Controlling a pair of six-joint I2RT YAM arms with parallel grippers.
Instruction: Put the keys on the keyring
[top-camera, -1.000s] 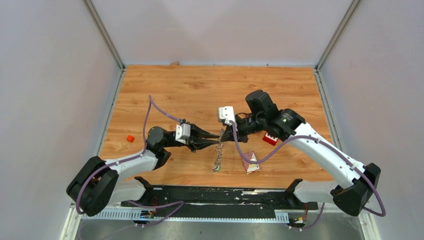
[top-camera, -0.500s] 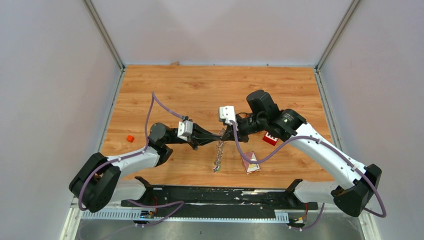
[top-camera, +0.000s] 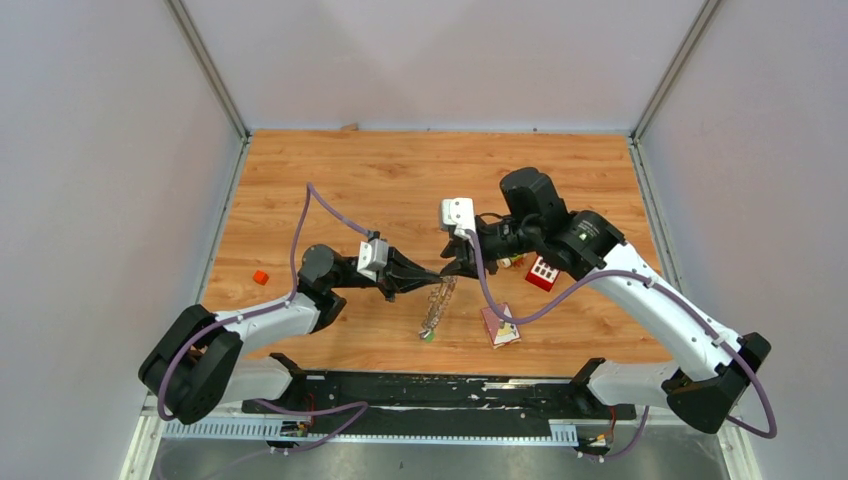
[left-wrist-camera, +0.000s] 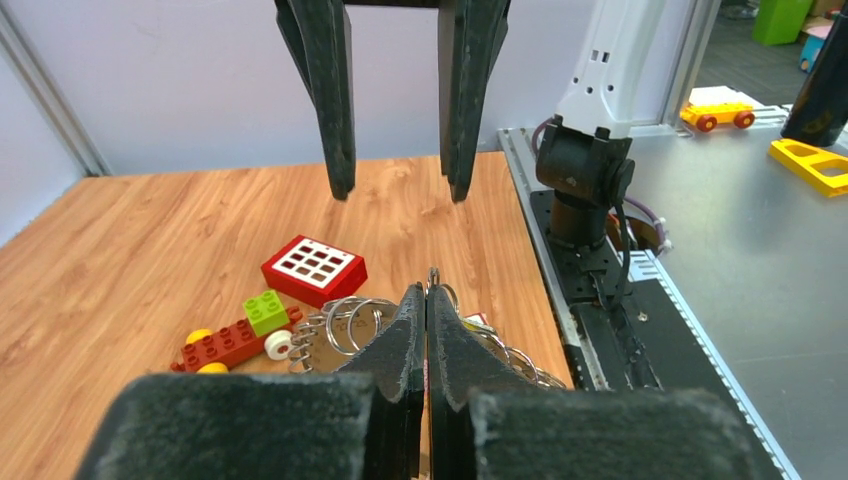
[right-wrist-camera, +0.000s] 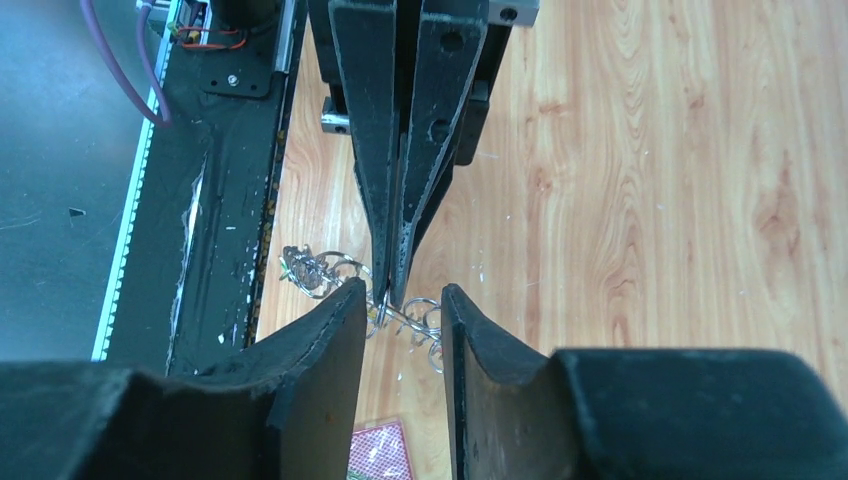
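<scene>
— Where was the keyring (top-camera: 436, 305)?

— Just below the middle of the overhead frame, over the wooden bench (top-camera: 400, 180). It was a strand of linked silver rings. Its top end sat at the tip of the left tool (top-camera: 438, 272).

— Which way did it run?

— Its long axis went from that tip down the frame and slightly left, toward the arm bases. The lower end, with a small green bit on it, pointed at the bench's near edge. I could not tell whether that end touched the wood, and separate keys were too small to make out.

— How did the left tool stand?

— Its jaws were pressed together. In its own wrist view a thin loop of wire stuck up between the tips, so it was clamped on the strand's top ring.

— And the right tool (top-camera: 458, 268)?

— Its jaws stood apart, nose to nose with the left one. In the right wrist view its two fingers straddled the left tool's tip and the rings there. I could not see them gripping anything.

— What else lay on the bench?

— A red block (top-camera: 541, 272) with white buttons lay right of centre, with a brick toy (left-wrist-camera: 235, 338) beside it. A pink card (top-camera: 500, 326) lay to the lower right of the strand. An orange cube (top-camera: 260, 277) sat well apart near the left edge.
</scene>
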